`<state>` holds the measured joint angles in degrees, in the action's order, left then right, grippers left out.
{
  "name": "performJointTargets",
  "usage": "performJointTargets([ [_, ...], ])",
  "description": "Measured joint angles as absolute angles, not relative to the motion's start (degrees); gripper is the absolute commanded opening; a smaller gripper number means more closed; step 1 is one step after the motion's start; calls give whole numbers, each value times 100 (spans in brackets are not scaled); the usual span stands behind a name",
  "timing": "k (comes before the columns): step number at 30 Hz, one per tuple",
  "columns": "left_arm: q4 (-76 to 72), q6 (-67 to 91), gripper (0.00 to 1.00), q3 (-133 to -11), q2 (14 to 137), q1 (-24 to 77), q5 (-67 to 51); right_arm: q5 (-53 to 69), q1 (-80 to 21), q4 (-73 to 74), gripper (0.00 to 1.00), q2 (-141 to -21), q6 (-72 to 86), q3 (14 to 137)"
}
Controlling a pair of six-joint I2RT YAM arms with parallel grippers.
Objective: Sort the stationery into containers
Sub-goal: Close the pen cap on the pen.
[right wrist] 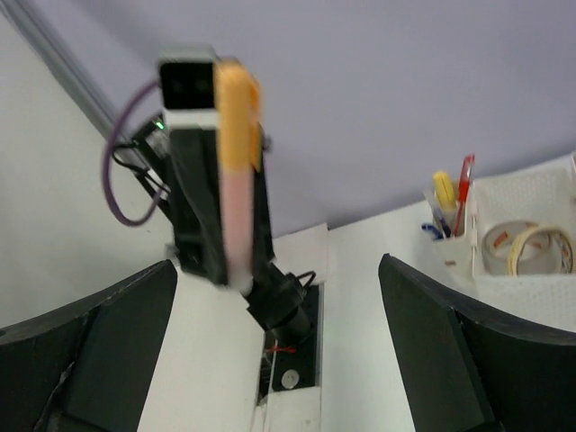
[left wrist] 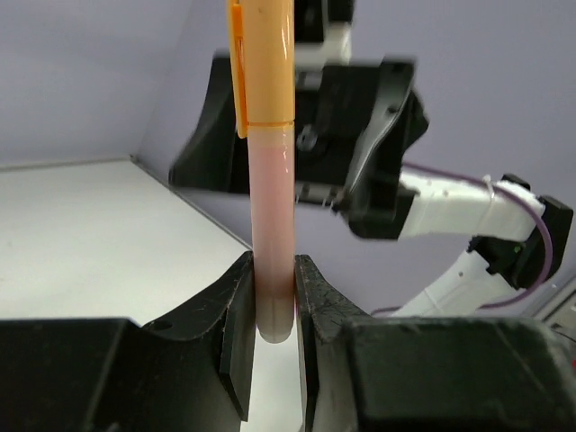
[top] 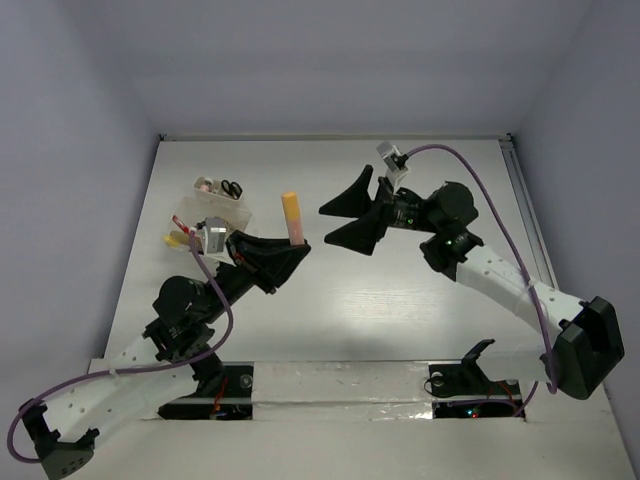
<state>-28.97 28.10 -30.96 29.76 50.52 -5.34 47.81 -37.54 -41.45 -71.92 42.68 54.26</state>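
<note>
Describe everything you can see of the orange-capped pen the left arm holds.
The pen is a slim, plastic-looking tube: translucent pinkish barrel, opaque orange cap with a clip on top. It stands roughly upright, off the table, its rounded lower end pinched between the left end effector's black fingers. The open right end effector faces it without touching.

- A robotics lab test cell; plain lavender-grey walls close in the workspace at 9, 12 and 3 o'clock
- A white table forms the floor of the booth; the left arm and right arm, black and white, are fixed to a taped plate at 6 o'clock
- A purple cable loops loose over the right arm at 1 o'clock; wiring shows at the bases
- A clear box of stationery stands at 10 o'clock
</note>
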Motion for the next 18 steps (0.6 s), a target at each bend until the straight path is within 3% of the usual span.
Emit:
performJointTargets([
  [13, -3461, 3409, 0, -2609, 3389, 5052, -1199, 5017, -3754, -3592, 100, -7835, 3854, 6676],
  [18, -3618, 3487, 0, -2596, 3481, 5052, -1315, 5037, -3754, -3476, 91, -8020, 3835, 6744],
])
